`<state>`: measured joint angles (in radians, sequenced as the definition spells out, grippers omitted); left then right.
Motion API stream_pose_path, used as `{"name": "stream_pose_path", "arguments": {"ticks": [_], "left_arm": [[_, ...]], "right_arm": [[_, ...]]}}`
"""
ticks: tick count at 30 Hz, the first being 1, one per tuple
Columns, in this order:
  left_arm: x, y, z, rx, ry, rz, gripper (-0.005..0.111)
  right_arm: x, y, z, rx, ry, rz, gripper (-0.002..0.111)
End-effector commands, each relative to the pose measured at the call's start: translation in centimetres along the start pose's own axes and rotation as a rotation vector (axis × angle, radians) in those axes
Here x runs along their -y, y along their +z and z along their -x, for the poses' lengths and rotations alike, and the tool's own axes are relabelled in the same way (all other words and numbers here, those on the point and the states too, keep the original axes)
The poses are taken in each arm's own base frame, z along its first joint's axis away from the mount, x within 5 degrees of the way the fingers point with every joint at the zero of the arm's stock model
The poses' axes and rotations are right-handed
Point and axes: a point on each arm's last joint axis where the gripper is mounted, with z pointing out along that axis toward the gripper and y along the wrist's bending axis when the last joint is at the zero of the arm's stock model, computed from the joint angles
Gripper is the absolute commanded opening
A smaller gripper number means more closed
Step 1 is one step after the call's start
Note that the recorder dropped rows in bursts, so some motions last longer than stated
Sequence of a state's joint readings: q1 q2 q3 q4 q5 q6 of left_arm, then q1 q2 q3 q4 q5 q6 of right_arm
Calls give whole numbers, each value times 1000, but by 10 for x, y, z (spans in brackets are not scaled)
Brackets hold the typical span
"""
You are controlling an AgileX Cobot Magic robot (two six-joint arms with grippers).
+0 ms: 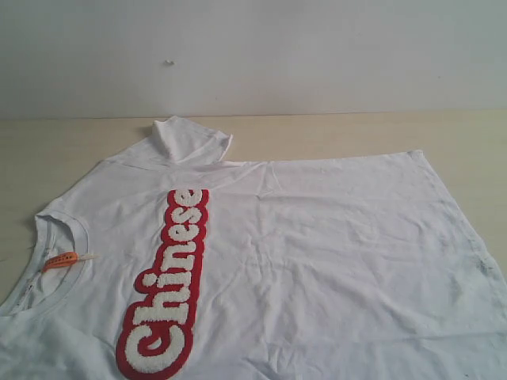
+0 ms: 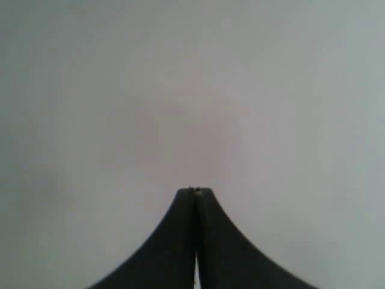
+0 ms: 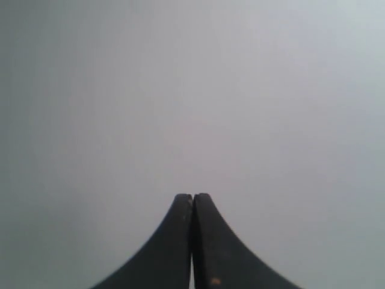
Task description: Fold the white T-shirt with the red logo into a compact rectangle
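Loosely spread white T-shirt [image 1: 333,253], fuzzy red logo [image 1: 168,285], left gripper [image 2: 194,191] and right gripper [image 3: 192,195] pinched together, empty.

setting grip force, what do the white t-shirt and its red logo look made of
The white T-shirt: thin matte knit, probably cotton; it wrinkles and lies limp. The red logo: fuzzy raised patch, chenille-like, with nubbly white letters on red pile.

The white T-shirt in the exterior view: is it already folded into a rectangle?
No, the white T-shirt lies spread out flat with the red logo facing up.
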<state>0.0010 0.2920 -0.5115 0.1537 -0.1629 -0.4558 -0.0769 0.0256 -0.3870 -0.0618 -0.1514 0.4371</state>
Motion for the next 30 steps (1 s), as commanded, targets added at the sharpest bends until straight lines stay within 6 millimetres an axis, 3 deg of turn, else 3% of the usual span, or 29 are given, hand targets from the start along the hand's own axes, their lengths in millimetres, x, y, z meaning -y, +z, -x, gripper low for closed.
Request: {"name": "stream_pose_path", "arguments": {"ticks": [1, 6, 9, 12, 18, 23, 26, 30], "left_arm": [[-2, 53, 7, -250, 29, 105, 0], [-2, 102, -14, -558, 188, 111, 0], [11, 140, -67, -939, 451, -94, 0], [15, 154, -100, -1164, 544, -261, 0], [7, 155, -154, -1518, 732, -553, 0], [0, 147, -184, -1666, 896, -897, 0], [-3, 149, -197, -1662, 954, -998, 0], [-8, 149, -211, -1673, 1015, -1102, 0]], "right_arm": [[-9, 25, 25, -102, -163, -48, 0], [-5, 61, 24, -316, -284, -113, 0], [7, 99, -5, -602, -358, -159, 0], [17, 120, -33, -776, -387, -156, 0], [25, 155, -85, -1137, -400, -29, 0], [27, 182, -121, -1401, -400, 177, 0], [33, 187, -142, -1520, -451, 278, 1], [47, 181, -167, -1642, -574, 417, 11]]}}
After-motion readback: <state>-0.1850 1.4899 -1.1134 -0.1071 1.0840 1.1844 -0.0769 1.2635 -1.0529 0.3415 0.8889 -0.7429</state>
